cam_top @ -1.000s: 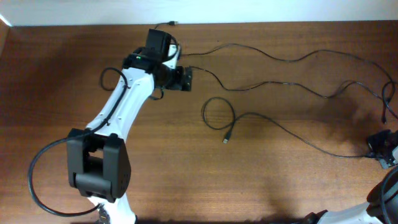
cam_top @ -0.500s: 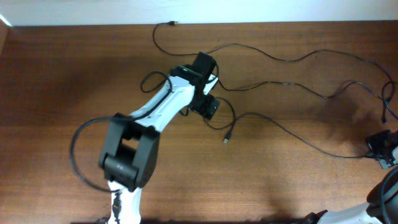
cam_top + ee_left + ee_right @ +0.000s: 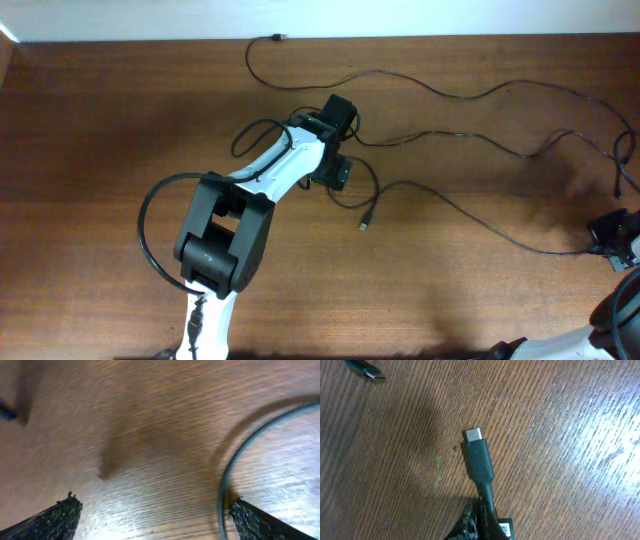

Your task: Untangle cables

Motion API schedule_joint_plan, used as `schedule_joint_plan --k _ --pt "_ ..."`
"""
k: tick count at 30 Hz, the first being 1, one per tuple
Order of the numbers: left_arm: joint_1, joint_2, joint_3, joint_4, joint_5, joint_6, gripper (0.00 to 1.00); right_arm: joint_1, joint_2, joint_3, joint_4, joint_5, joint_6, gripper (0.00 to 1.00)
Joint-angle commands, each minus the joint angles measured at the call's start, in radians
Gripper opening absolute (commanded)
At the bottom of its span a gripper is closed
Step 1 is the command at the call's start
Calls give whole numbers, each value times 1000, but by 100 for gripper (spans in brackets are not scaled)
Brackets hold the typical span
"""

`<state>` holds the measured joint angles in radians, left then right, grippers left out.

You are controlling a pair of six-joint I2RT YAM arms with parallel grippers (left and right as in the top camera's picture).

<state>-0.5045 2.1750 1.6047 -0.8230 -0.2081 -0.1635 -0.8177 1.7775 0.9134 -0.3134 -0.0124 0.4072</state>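
Observation:
Several thin black cables (image 3: 470, 97) run across the brown table from the middle to the right. One ends in a plug (image 3: 278, 37) at the back edge. Another forms a loop and ends in a metallic plug (image 3: 365, 225). My left gripper (image 3: 338, 177) hovers low over that loop. In the left wrist view it is open (image 3: 152, 507), with the curved cable (image 3: 226, 477) just inside its right finger. My right gripper (image 3: 608, 238) at the far right is shut (image 3: 481, 510) on a cable whose USB-C plug (image 3: 479, 455) sticks out ahead of it.
A second loose plug (image 3: 367, 370) lies on the table ahead of the right gripper. The left arm's own thick black wire (image 3: 150, 240) loops out beside its base. The table's back edge meets a white wall (image 3: 400, 15).
My left arm has swung from the back left to the table's middle, and its gripper now sits over the cable loop. The right gripper has stayed put.

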Motion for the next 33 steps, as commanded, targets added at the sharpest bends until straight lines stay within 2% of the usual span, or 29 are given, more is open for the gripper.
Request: schedule_joint_plan --k 1,10,13,15,18,24,25,31,33 --pt "3 24 -1 -32 -63 -186 99 -1 29 -44 -31 -29 -10 5" --pt "26 24 -1 -160 -79 -529 99 -1 29 -44 -31 -29 -10 5" --pt "46 24 -1 -221 -81 -587 99 -1 29 -44 -31 -29 -10 5" --pt "70 24 -1 -256 -73 -710 99 -1 29 -44 -31 -29 -10 4" --pt "91 24 -1 -244 -14 -723 99 -1 29 -44 -31 -29 -10 5" --pt "89 24 -1 -201 7 -723 99 -1 29 -44 -31 -29 -10 5" --pt "88 24 -1 -208 21 -763 99 -1 29 -44 -31 -29 -10 5" --pt "88 24 -1 -655 -6 -1816 99 -1 29 -44 -31 -29 -10 5" --pt "91 24 -1 -694 15 -1827 99 -1 29 -44 -31 -29 -10 5"
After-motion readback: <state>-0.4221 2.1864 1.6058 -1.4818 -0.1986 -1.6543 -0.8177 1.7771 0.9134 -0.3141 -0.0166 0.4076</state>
